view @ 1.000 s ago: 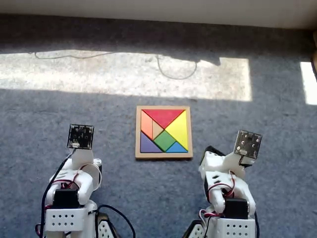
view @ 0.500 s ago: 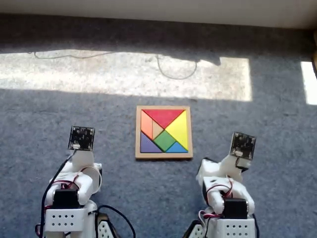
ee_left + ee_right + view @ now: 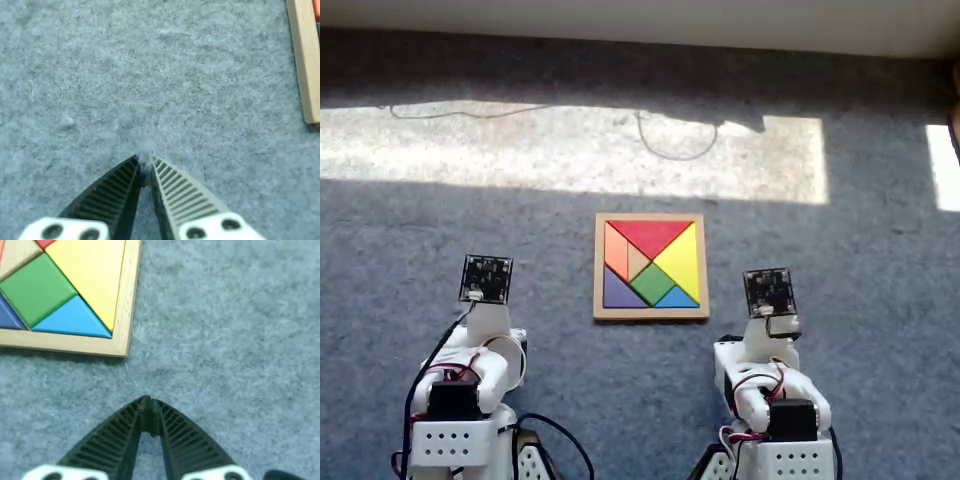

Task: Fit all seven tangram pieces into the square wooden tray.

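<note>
The square wooden tray point(image 3: 600, 268) lies on the grey carpet at the middle of the high view. Inside it sit the tangram pieces: red triangle point(image 3: 648, 236), yellow triangle point(image 3: 682, 264), green square point(image 3: 648, 284), light blue triangle point(image 3: 674, 297), purple-blue triangle point(image 3: 616, 293), orange piece point(image 3: 616, 258) and a tan triangle point(image 3: 636, 263). My left gripper point(image 3: 146, 164) is shut over bare carpet, left of the tray's edge point(image 3: 303, 60). My right gripper point(image 3: 148, 403) is shut, just off the tray's near right corner point(image 3: 121, 346). Both arms point(image 3: 485, 300) point(image 3: 770, 310) sit folded near the front edge.
A thin cable point(image 3: 660, 145) loops across the sunlit strip of carpet behind the tray. A wall base runs along the far edge. Open carpet lies left and right of the tray.
The right arm has swung left and pulled back, its wrist now closer to the tray's near right corner. The left arm has hardly moved. The pieces in the tray are unchanged.
</note>
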`<state>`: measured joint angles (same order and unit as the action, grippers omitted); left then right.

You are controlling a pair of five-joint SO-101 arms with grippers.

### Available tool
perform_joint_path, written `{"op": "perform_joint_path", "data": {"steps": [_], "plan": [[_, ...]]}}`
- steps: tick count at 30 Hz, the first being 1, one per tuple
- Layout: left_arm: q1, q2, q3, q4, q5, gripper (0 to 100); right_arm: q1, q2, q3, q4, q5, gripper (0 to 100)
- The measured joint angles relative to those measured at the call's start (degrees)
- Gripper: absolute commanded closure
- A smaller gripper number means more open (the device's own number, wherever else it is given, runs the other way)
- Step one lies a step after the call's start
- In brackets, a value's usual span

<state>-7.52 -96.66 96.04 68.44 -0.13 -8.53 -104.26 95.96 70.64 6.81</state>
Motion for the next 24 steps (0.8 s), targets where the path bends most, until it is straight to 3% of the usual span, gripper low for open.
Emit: {"op": "perform_joint_path", "data": {"steps": [24], "plan": [[0.09, 0.00, 0.00, 0.00, 0.00, 99, 0.00, 0.00, 0.00, 0.62, 0.00, 99.3]]}}
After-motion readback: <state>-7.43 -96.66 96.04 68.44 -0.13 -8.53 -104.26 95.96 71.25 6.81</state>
